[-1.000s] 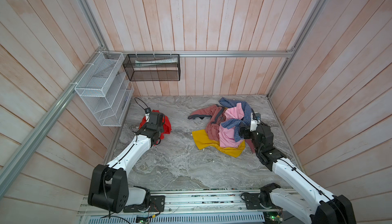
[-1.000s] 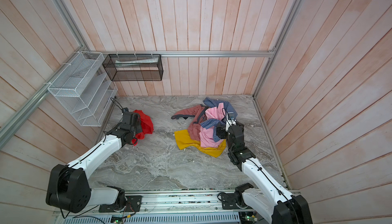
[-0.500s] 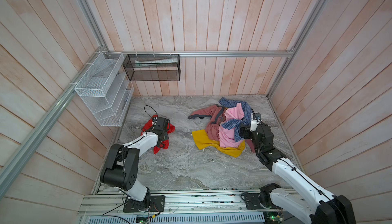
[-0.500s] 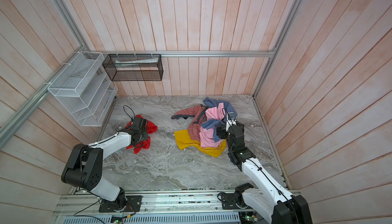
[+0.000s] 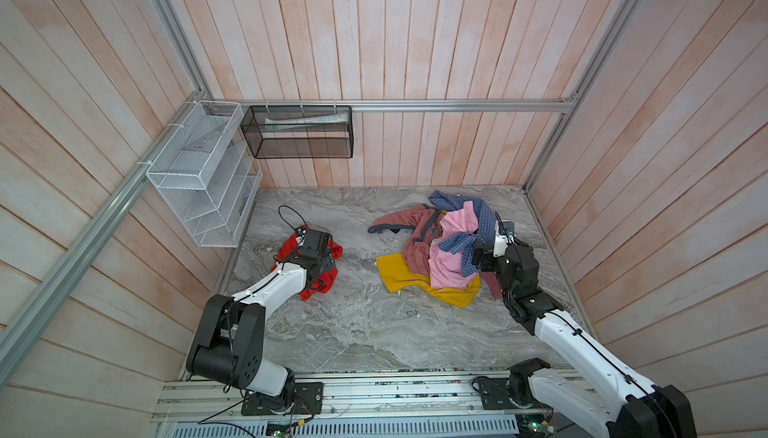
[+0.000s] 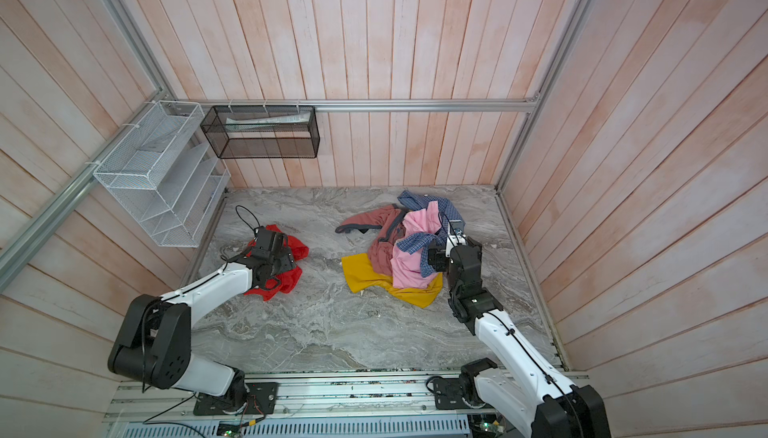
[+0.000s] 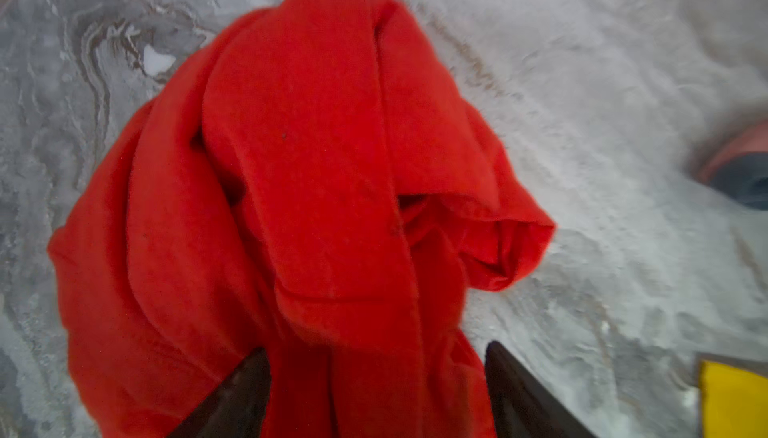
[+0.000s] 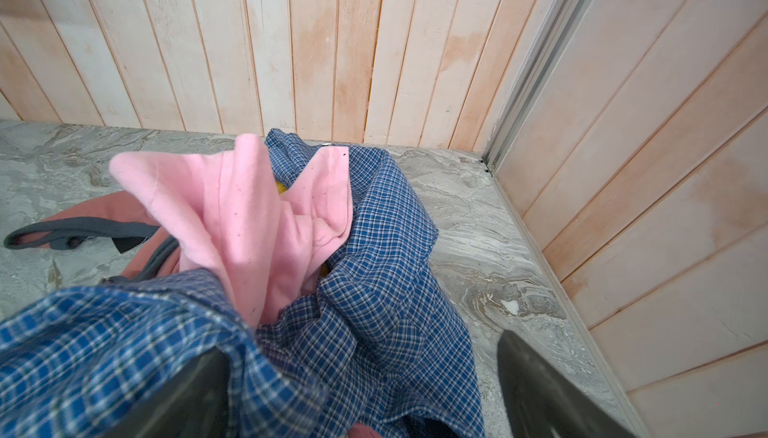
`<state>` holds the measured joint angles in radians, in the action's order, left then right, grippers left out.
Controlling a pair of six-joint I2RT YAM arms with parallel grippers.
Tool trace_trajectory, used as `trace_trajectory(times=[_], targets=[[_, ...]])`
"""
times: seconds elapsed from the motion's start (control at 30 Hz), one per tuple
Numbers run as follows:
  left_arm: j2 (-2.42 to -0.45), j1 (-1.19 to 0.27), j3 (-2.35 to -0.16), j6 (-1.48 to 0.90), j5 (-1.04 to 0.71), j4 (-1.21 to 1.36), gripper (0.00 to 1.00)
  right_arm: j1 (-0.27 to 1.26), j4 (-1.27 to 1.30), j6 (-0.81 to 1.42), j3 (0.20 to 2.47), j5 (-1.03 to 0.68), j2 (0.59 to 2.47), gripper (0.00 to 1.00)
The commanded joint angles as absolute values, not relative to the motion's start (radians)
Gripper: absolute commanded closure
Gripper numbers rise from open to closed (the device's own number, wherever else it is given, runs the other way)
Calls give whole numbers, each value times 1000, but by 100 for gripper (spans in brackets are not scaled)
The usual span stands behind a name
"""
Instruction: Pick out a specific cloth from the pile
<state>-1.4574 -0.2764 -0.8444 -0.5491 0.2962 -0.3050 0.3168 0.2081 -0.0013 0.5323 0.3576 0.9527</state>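
The red cloth lies by the worktop's left edge, apparently sorted from the pile; the left gripper and right gripper both have their fingers apart.

free: bare marble floor between red cloth and pile | blocked: wire rack at left wall

No legible text, label, brand, number or sign anywhere

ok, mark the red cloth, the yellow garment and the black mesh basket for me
red cloth (image 7: 311, 174): left wrist view, middle fold.
yellow garment (image 5: 392, 274): in a top view, bare left flap.
black mesh basket (image 5: 299, 147): in a top view, front wall.
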Motion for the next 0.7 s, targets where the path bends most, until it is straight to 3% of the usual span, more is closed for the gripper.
trace_trajectory(times=[0.0, 0.2, 0.67], targets=[[-1369, -285, -819, -538, 273, -245, 9, 300, 208, -12, 510, 385, 924, 2], [-1254, -283, -791, -507, 317, -238, 0, 281, 251, -16, 476, 357, 887, 2], [-1107, -247, -645, -476, 359, -181, 0, 268, 517, 34, 251, 207, 717, 2]])
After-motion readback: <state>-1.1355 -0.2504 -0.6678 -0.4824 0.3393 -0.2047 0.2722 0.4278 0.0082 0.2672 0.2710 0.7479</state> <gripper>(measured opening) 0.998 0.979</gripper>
